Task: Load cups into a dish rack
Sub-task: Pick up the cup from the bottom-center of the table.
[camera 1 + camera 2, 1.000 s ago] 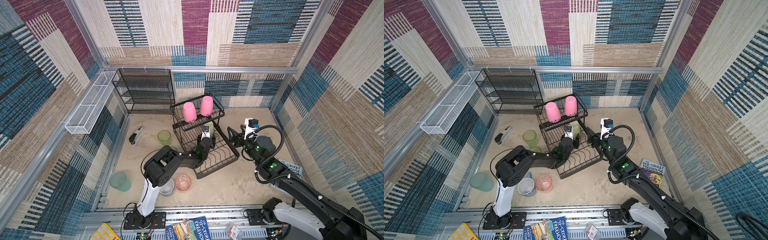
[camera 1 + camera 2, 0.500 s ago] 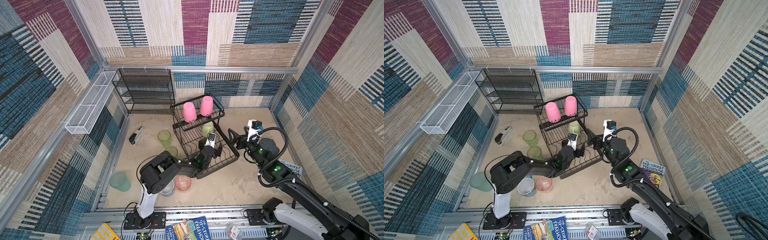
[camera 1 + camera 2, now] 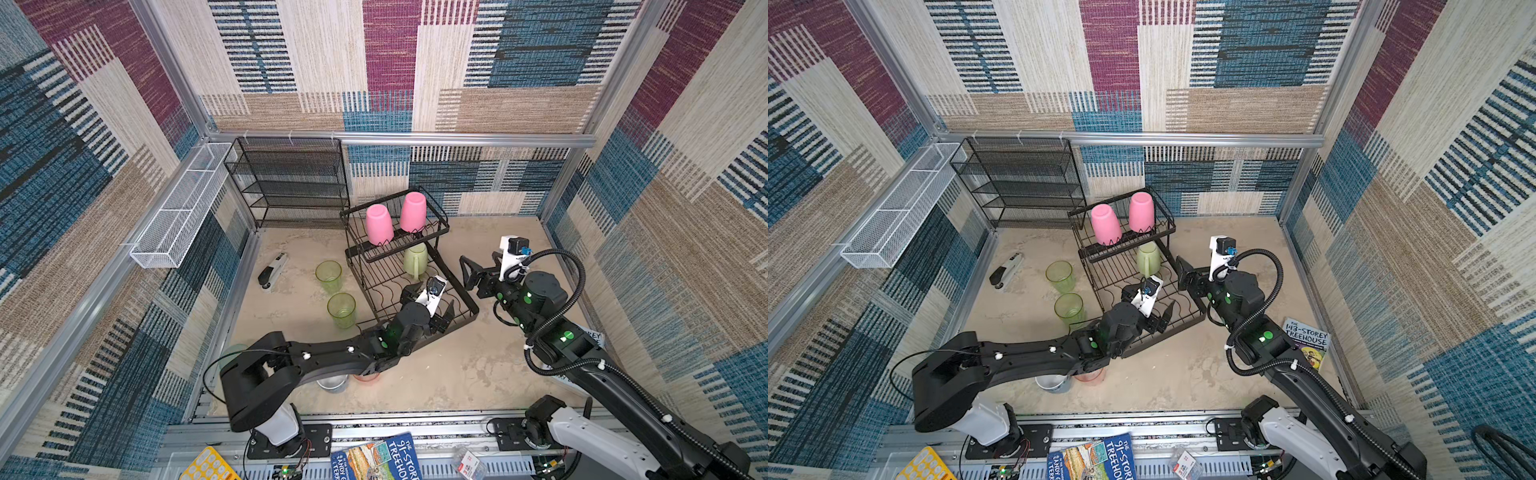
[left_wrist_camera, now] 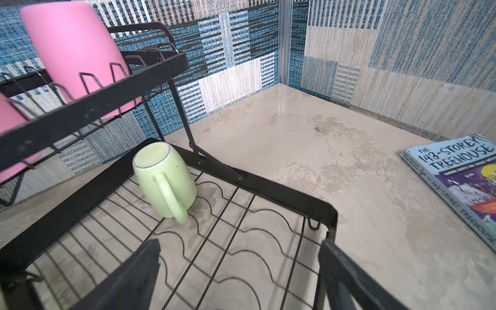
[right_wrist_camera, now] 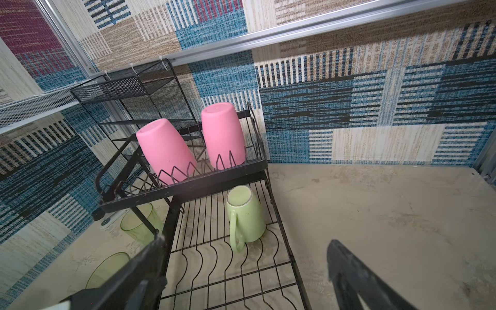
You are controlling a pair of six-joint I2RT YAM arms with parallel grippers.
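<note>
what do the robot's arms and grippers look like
The left arm and right arm are matte black links on white bases, with green lights at the joints; a ribbed black cable hose loops off the right. The left gripper and right gripper each have two flat black fingers and a white camera mount.
</note>
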